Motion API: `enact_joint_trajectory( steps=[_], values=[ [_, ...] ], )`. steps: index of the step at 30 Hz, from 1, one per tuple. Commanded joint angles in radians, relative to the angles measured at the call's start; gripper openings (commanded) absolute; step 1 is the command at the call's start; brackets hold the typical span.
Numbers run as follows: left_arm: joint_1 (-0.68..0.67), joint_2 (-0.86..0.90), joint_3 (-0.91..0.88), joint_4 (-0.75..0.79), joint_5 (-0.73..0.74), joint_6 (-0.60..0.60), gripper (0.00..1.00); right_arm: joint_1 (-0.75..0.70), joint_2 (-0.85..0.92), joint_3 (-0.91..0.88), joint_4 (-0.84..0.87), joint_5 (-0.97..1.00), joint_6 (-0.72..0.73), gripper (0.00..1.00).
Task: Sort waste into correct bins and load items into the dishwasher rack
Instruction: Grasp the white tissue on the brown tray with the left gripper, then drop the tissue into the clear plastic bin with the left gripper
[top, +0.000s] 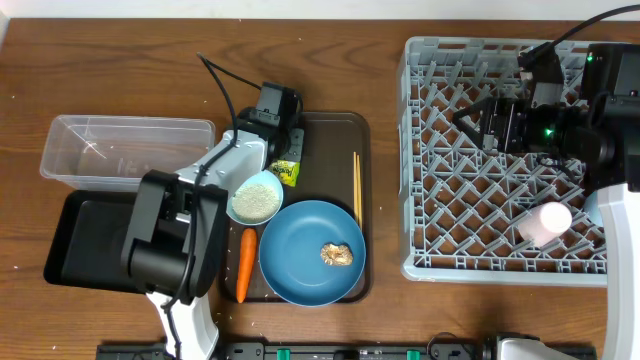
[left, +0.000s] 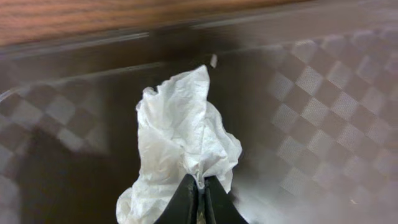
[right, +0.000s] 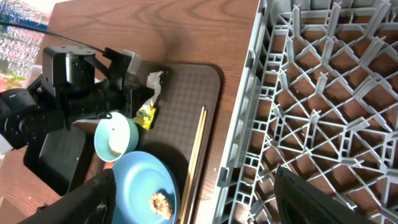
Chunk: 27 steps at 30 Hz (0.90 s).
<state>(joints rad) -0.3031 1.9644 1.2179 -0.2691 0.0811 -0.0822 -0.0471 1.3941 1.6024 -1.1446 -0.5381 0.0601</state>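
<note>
Left gripper (left: 199, 198) had its black fingertips pressed together on the lower fold of a crumpled white paper-like wrapper (left: 177, 134), which sat over the back corner of the dark brown rectangular serving tray (top: 325, 125) with its checkered textured surface; whether the wrapper touched the tray could not be told. The left arm covered most of the tray's left side from overhead. Just beside that arm lay a small yellow-green glossy packet (top: 287, 172), then a small pale round bowl (top: 256, 197) holding white rice grains (top: 258, 203). An orange tapered carrot (top: 244, 265) lay along the tray's front left, next to a large round blue plate (top: 300, 265) carrying a small brown lumpy food piece (top: 338, 254). A pair of thin wooden chopsticks (top: 357, 187) lay straight along the tray's right edge. Left of the tray were a clear rectangular plastic tub (top: 125, 150) and, in front of it, a shallow black rectangular tray (top: 85, 235), partly hidden by the arm. Right gripper (right: 196, 186) hovered over the large square grey plastic rack (top: 470, 230) of diagonal pegs, fingers (right: 93, 199) spread wide, holding nothing. A blurred pale pink item, probably the pink cup (top: 548, 222), sat in the rack's front right.
</note>
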Motion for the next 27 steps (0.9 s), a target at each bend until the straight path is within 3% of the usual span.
enact_joint_trajectory(
  steps=[1,4,7,13,17,22,24,27],
  values=[
    [0.003,-0.084,0.025,-0.027,0.046,-0.035,0.06,0.017,-0.001,-0.002,0.001,0.004,0.006,0.74],
    [0.006,-0.196,0.037,-0.065,0.008,-0.035,0.06,0.017,-0.002,-0.002,0.005,0.011,0.006,0.74],
    [0.016,-0.302,0.037,-0.124,-0.122,-0.036,0.06,0.017,-0.002,-0.002,0.013,0.011,0.006,0.74],
    [0.098,-0.397,0.037,-0.322,-0.332,-0.154,0.06,0.017,-0.002,-0.002,0.034,0.011,0.006,0.74],
    [0.201,-0.382,0.026,-0.385,-0.336,-0.242,0.06,0.017,-0.002,-0.002,0.034,0.011,0.006,0.75],
    [0.288,-0.376,0.026,-0.336,-0.336,-0.241,0.08,0.017,-0.002,-0.002,0.034,0.011,0.006,0.75],
    [0.298,-0.376,0.026,-0.316,-0.333,-0.242,0.16,0.017,-0.001,-0.002,0.034,0.011,0.006,0.75],
    [0.290,-0.376,0.026,-0.281,-0.247,-0.237,0.56,0.017,-0.002,-0.002,0.034,0.011,0.006,0.75]
  ],
)
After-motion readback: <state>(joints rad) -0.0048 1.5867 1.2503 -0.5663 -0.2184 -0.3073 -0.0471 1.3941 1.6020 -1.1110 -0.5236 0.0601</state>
